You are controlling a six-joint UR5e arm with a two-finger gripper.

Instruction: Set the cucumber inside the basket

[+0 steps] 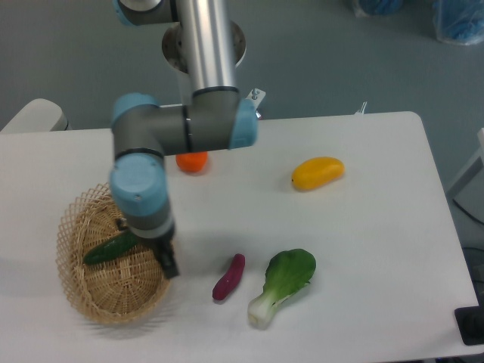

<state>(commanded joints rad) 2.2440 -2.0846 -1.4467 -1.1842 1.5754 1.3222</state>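
Observation:
The dark green cucumber (108, 250) lies slanted inside the oval wicker basket (72, 291) at the table's front left, resting on the basket floor. My gripper (169, 266) hangs over the basket's right rim, just right of the cucumber's upper end and apart from it. Its dark fingers point down and hold nothing, and it looks open. The arm's wrist hides the basket's upper right rim.
A small purple vegetable (229, 277) and a bok choy (283, 283) lie just right of the gripper. An orange fruit (192, 161) sits behind the arm's elbow, and a yellow mango (318, 172) lies further right. The table's front edge is close below the basket.

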